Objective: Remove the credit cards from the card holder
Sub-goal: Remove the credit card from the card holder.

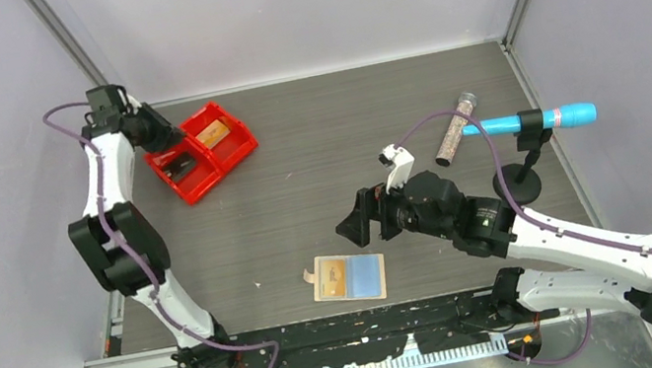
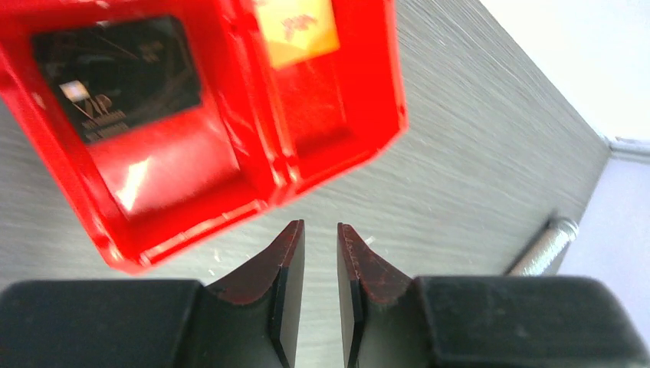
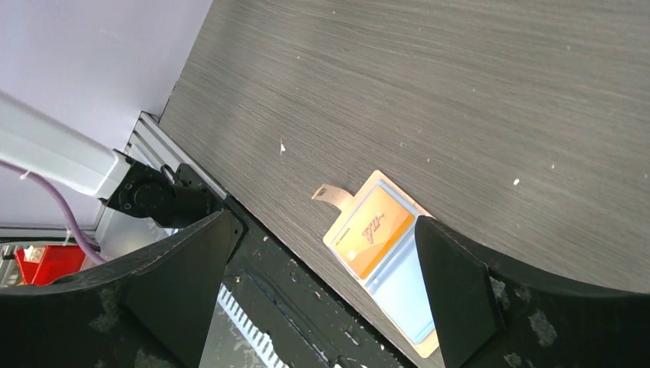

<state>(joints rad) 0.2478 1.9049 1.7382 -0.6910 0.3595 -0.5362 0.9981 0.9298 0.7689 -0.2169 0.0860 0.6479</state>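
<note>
holder (image 3: 398,295) lies open just nearward of wide-spread right claw (image 3: 323,222), card (image 3: 373,234) inside; left claw (image 2: 320,228), narrowly parted, far off.

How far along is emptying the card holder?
Done: a dark card and a yellow-orange card lie in the red bin, one per compartment. In hand: nothing; the left tool hangs slightly open by the bin, the right tool wide open above the card holder. Remaining: one orange card in the open holder.
</note>
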